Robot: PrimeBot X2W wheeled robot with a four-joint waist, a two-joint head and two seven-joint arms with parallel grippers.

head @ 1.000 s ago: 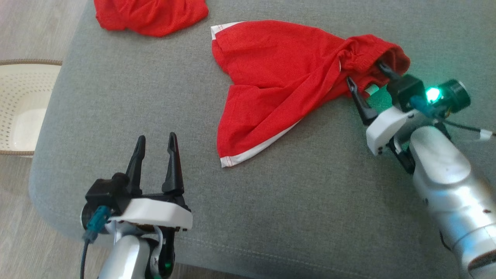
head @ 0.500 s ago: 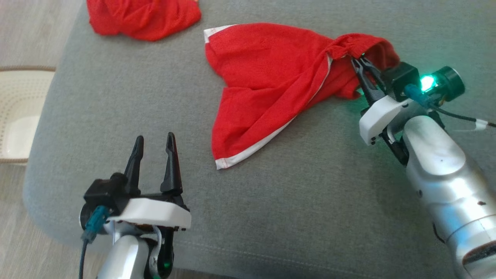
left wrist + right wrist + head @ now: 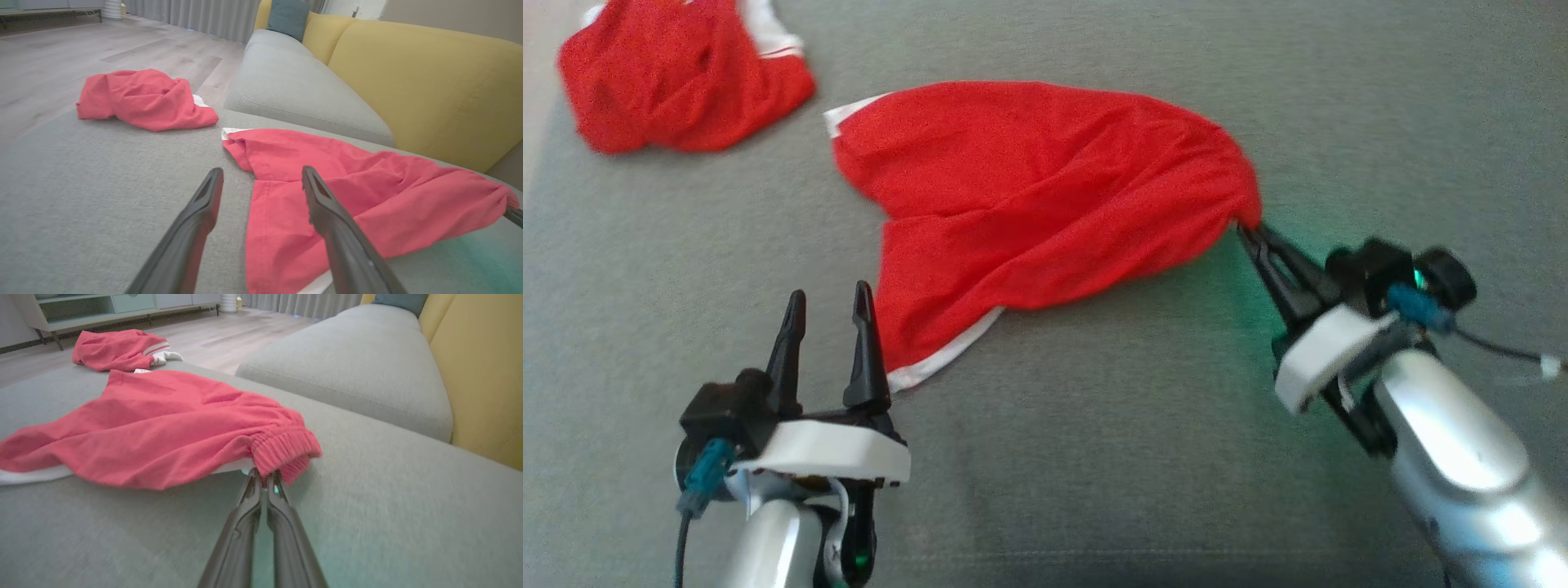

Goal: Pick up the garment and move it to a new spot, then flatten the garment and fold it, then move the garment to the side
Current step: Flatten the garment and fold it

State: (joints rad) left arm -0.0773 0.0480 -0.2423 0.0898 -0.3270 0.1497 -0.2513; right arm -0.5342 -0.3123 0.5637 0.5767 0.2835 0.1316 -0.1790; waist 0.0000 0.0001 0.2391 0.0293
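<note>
A broad grey cushion (image 3: 1094, 457) takes up nearly the whole head view. In the wrist views a second grey seat (image 3: 367, 371) lies behind it with a yellow backrest (image 3: 429, 81) at the right, and wooden floor (image 3: 81, 45) shows at the upper left.

The garment, a pair of red shorts (image 3: 1045, 188), lies spread across the middle of the cushion. One leg reaches toward the upper left of the frame and the other runs down toward the lower left. A second red garment (image 3: 678, 90) sits crumpled in the upper left corner, apart from the shorts.

The right gripper (image 3: 1252, 233) comes in from the lower right. Its fingers are pressed together on the gathered waistband (image 3: 286, 447) at the right end of the shorts, which is bunched and lifted slightly off the cushion there.

The left gripper (image 3: 827, 294) is at the lower left, fingers spread wide with nothing between them. It is just beside the white hem (image 3: 947, 355) of the nearer leg; whether it touches the cloth cannot be told.
</note>
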